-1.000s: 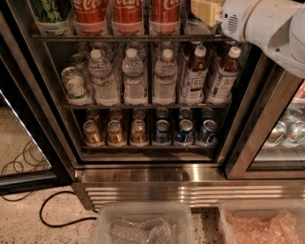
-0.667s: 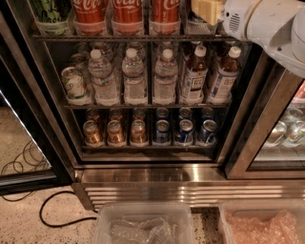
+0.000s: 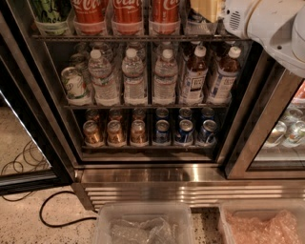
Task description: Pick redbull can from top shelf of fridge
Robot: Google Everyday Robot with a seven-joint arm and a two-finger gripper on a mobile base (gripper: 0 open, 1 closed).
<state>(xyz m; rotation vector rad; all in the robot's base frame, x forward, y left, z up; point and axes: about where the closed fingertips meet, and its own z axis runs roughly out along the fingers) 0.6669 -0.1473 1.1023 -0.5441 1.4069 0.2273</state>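
Note:
The fridge [image 3: 190, 190] stands open in front of me, with wire racks and a ribbed steel base. The top shelf [image 3: 138, 37] runs along the upper edge of the view and carries a green can [image 3: 50, 14] and three wide red Coca-Cola cans [image 3: 127, 14] in clear trays. My gripper [image 3: 206, 8], a beige part at the end of the white arm [image 3: 267, 24], is at the right end of that shelf, just right of the Coca-Cola cans. The redbull can is hidden behind the gripper or out of view.
Below the top shelf is a rack of water bottles [image 3: 133, 76] and two brown drink bottles [image 3: 195, 74], then a rack of short gold and blue cans [image 3: 162, 131]. The glass door [image 3: 267, 128] stands at the left. A black cable [image 3: 52, 209] and two clear bins [image 3: 143, 224] are on the floor.
The white arm has shifted slightly up and to the right at the top shelf. The cans and bottles have not moved.

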